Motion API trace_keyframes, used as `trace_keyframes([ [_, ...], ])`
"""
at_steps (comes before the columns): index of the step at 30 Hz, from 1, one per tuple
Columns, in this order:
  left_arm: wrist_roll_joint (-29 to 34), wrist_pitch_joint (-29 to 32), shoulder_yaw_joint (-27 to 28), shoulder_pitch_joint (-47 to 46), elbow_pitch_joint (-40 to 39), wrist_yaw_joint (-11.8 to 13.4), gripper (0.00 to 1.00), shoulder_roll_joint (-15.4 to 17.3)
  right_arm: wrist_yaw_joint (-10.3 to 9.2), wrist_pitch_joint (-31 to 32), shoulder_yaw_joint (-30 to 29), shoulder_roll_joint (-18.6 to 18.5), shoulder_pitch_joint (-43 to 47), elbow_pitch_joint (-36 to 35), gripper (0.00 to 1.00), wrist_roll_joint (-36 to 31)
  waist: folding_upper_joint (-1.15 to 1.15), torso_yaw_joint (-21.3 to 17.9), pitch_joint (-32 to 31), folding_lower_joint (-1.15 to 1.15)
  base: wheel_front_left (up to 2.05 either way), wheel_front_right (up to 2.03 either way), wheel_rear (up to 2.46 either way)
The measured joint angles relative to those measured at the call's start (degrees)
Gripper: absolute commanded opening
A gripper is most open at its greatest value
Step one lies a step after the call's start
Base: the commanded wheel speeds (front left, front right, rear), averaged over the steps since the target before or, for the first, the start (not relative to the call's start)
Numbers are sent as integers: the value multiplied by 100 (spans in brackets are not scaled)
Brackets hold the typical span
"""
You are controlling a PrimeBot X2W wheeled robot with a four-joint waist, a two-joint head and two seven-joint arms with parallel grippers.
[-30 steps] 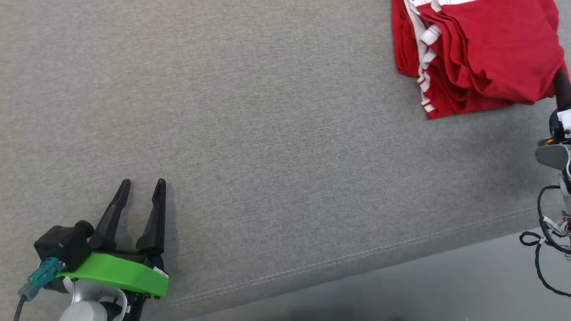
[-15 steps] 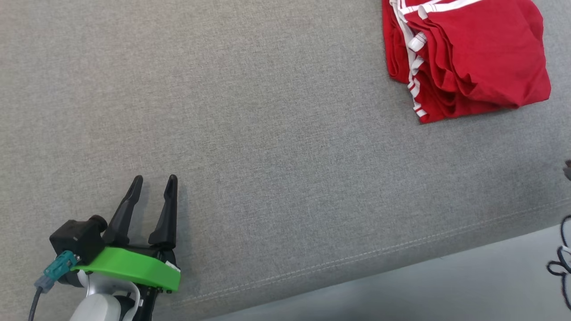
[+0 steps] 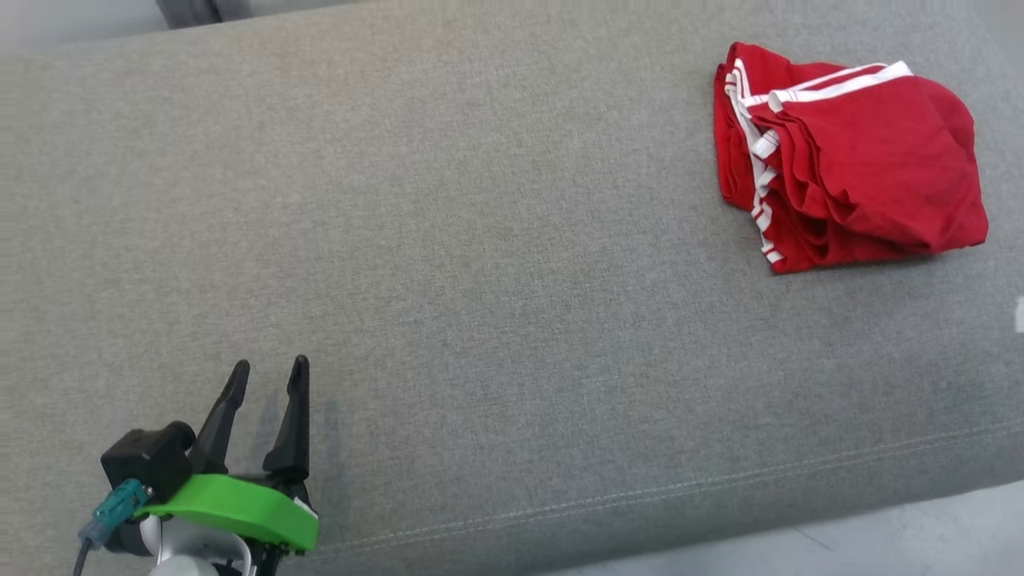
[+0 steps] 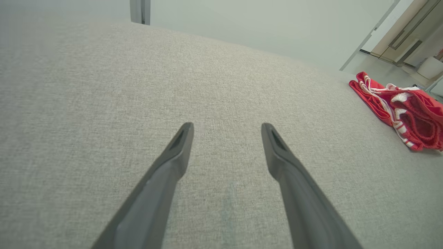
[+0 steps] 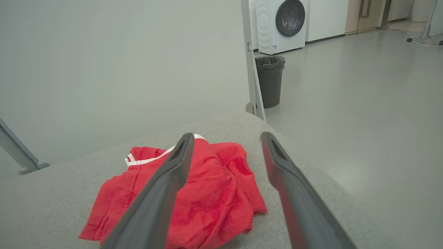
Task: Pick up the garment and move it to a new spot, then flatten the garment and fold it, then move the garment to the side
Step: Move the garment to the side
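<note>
The garment [image 3: 856, 168], red with white stripes, lies folded in a bundle on the grey cushioned surface [image 3: 496, 264] at the far right. It also shows at the right edge of the left wrist view, garment [image 4: 412, 117]. My left gripper [image 3: 268, 372] rests open over the near left of the surface, far from the cloth, with nothing between its fingers [image 4: 173, 166]. In the right wrist view my right gripper [image 5: 225, 138] stands open above and behind the garment [image 5: 207, 197], apart from it, holding nothing.
The surface's stitched front edge [image 3: 720, 480] runs along the bottom, with pale floor beyond it. Past the surface's right end stand a dark bin [image 5: 270, 81], a metal post [image 5: 251, 58] and a washing machine [image 5: 283, 24].
My right gripper has let go of the garment, opened, and drawn back out of the head view. The head camera has tilted, so the whole picture shifted. The left gripper stays open.
</note>
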Motion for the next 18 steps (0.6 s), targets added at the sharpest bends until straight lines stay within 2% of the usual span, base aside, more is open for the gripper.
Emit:
trace_keyframes([
  [3,107,-1,-25,106,80,0,100,16,-45,0,93,112,99,-274,100,-274,0,67,-153,0,0,0,0],
  [9,210,-46,-87,393,290,-1,100,41,-131,14,755,609,741,-786,100,-972,0,242,-614,0,0,0,0],
  [14,376,-54,-133,554,355,1,100,41,-238,14,1106,635,1354,-804,100,-1481,0,351,-974,0,0,0,0],
  [18,423,-100,-53,726,375,41,100,53,-246,15,1328,697,1706,-821,100,-1719,0,404,-1230,0,0,0,0],
])
